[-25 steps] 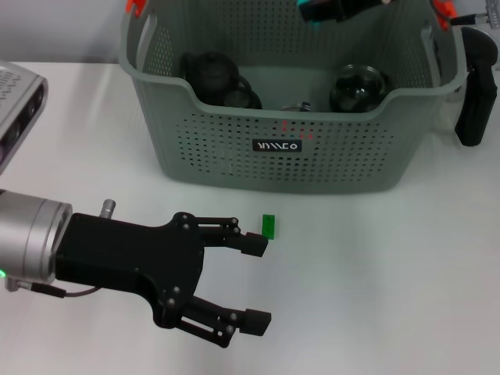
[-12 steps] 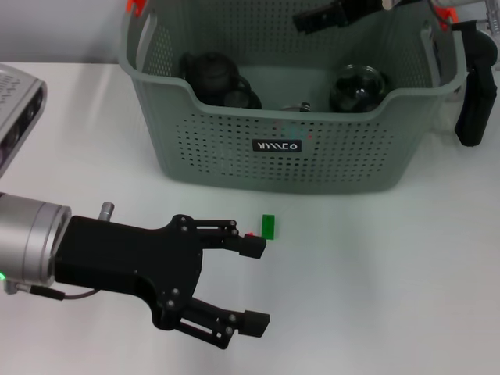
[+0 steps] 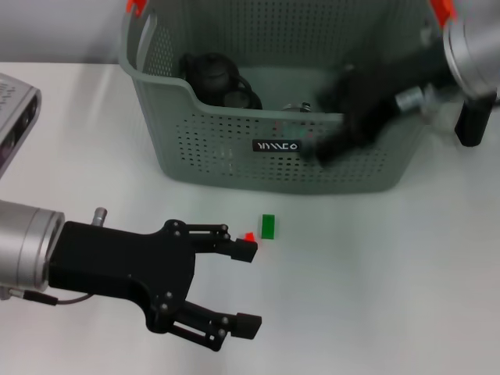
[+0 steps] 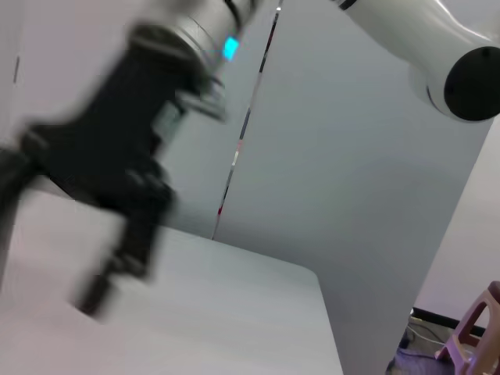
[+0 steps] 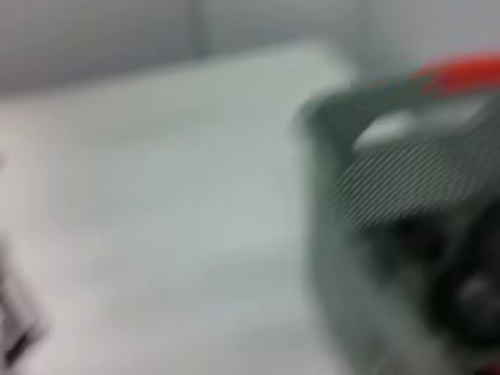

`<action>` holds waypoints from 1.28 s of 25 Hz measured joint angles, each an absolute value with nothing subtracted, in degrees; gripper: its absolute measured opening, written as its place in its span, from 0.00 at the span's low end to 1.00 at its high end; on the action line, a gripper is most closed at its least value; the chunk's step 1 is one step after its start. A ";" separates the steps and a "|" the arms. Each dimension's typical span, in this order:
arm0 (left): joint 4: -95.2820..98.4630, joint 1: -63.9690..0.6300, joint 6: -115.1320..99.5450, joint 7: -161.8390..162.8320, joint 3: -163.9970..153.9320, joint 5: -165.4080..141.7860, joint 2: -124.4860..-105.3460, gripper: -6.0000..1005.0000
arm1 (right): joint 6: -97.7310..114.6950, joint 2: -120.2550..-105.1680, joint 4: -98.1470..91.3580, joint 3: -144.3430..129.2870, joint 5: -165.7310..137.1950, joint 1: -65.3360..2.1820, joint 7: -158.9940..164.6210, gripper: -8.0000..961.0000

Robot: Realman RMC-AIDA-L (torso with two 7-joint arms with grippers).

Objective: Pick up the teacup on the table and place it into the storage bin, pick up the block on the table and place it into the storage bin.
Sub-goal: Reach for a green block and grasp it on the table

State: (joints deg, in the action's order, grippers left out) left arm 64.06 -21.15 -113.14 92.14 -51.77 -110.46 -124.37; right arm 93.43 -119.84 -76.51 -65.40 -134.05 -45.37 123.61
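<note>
The white table [image 3: 391, 273] carries the storage bin [image 3: 226, 148] (grey-green, perforated, with a small black label on its front wall). Inside the bin, toward its left wall, sits a dark teapot [image 3: 211, 72] with a dark teacup [image 3: 238, 98] touching it. The left gripper [image 3: 248, 285] hovers in front of the bin, jaws spread wide and empty. The right gripper [image 3: 348, 125] is a dark smear over the bin's right front wall; whether its jaws are apart cannot be told. The green block [image 3: 268, 226] lies on the table just in front of the bin, beside the left gripper's upper fingertip [image 3: 245, 250].
</note>
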 joint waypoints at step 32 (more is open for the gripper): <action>64.17 -21.40 -113.42 92.20 -51.15 -112.00 -124.36 0.92 | 68.64 -120.94 -44.62 -94.09 -136.14 -56.51 126.66 0.96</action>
State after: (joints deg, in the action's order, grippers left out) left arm 64.17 -21.40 -113.42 92.20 -51.15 -112.00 -124.36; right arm 68.64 -120.94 -44.62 -94.09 -136.14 -56.51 126.66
